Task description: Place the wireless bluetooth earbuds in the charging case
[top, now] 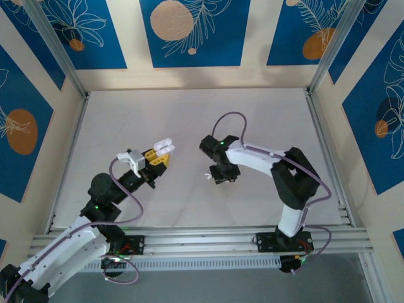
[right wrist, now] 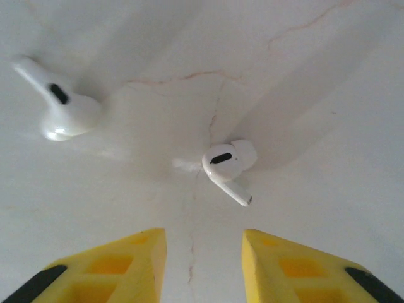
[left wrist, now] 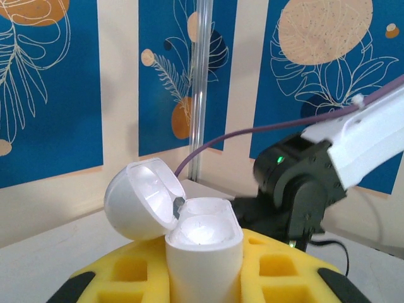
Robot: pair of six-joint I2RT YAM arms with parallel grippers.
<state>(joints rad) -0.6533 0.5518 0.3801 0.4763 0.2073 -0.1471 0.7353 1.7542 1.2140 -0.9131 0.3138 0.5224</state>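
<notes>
Right tool (right wrist: 203, 243) open, empty, above two earbuds (right wrist: 228, 161) lying on desk (right wrist: 328, 82). Left tool (left wrist: 205, 281) clamps case (left wrist: 203, 249), lid open. Risk: an off-centre pinch could squirt a glossy earbud sideways; its lie looks awkward, hard to tell.

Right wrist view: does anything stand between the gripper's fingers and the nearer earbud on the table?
Nothing visible does. The nearer earbud lies on bare table just ahead of the open right gripper; the other earbud lies at the view's left, out of the path.
</notes>
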